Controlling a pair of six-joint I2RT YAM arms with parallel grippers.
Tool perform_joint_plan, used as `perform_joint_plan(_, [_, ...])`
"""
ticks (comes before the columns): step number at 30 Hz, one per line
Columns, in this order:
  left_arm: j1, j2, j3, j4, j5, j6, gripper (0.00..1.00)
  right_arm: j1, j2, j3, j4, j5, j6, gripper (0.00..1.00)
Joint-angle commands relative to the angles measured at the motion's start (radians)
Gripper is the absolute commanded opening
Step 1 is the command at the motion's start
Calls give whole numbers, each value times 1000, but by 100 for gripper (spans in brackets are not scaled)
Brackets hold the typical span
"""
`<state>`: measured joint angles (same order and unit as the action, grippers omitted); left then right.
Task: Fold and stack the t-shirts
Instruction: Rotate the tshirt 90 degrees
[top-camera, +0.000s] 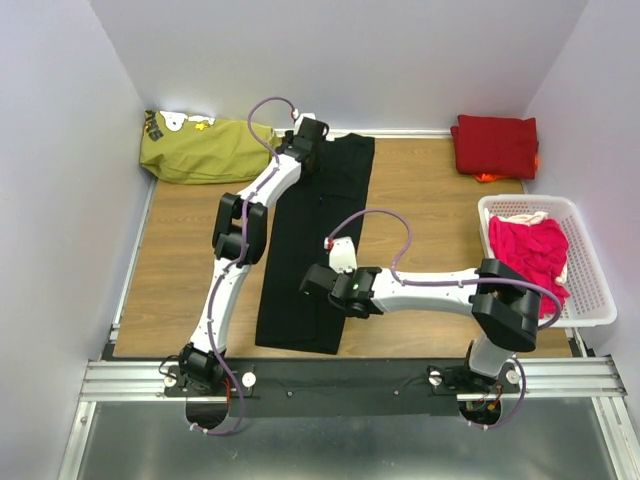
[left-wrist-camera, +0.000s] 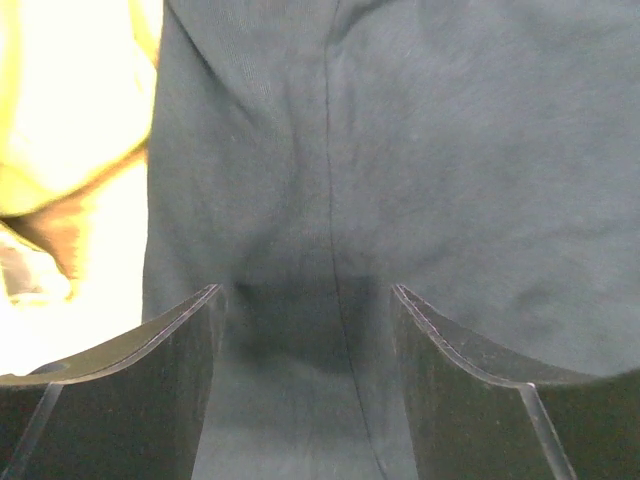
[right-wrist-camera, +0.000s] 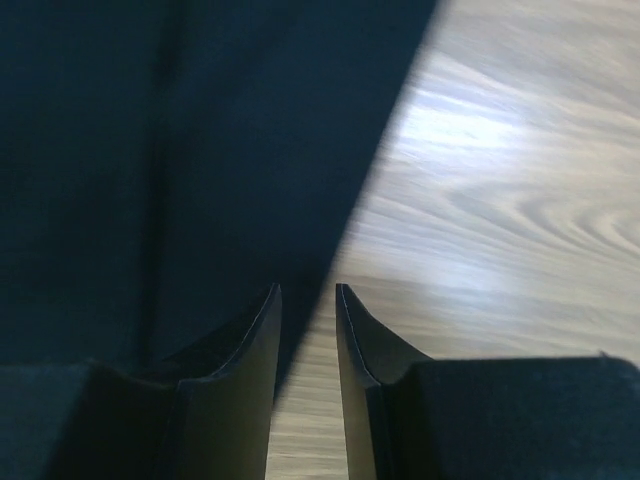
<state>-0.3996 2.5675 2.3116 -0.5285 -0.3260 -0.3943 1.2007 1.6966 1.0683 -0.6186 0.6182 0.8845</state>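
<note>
A black t-shirt (top-camera: 300, 230) lies folded into a long narrow strip running from the table's back to its front. My left gripper (top-camera: 303, 133) hovers over the strip's far end, open, with the dark cloth (left-wrist-camera: 450, 150) and a seam under its jaws (left-wrist-camera: 305, 290). My right gripper (top-camera: 312, 280) sits low at the strip's right edge near the front. Its jaws (right-wrist-camera: 308, 288) stand a narrow gap apart, straddling the cloth edge (right-wrist-camera: 150, 150), with bare wood showing between them. A dark red t-shirt (top-camera: 495, 145) lies folded at the back right. Bright pink t-shirts (top-camera: 530, 250) fill a basket.
The white basket (top-camera: 590, 310) stands at the right edge of the wooden table (top-camera: 420, 200). An olive-yellow folded cloth with a print (top-camera: 200, 150) lies at the back left, close to the left gripper, and shows bright (left-wrist-camera: 70, 100) in the left wrist view. White walls enclose three sides.
</note>
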Motion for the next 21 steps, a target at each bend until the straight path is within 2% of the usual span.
perform_joint_plan(1, [13,-179,-38,122,-11,67,75,14,51,62,123,-99,-102,36])
perform_joint_plan(6, [13,-289,-112,99,-63,74,75,26,112,53,181,-181,-153,34])
perform_joint_plan(11, [24,-378,-285,67,-165,20,76,37,135,41,183,-207,-144,31])
perform_joint_plan(16, [51,-443,-411,41,-163,-64,76,39,100,-40,177,-224,-108,31])
perform_joint_plan(21, [54,-483,-466,48,-159,-71,76,39,45,-146,135,-209,-49,31])
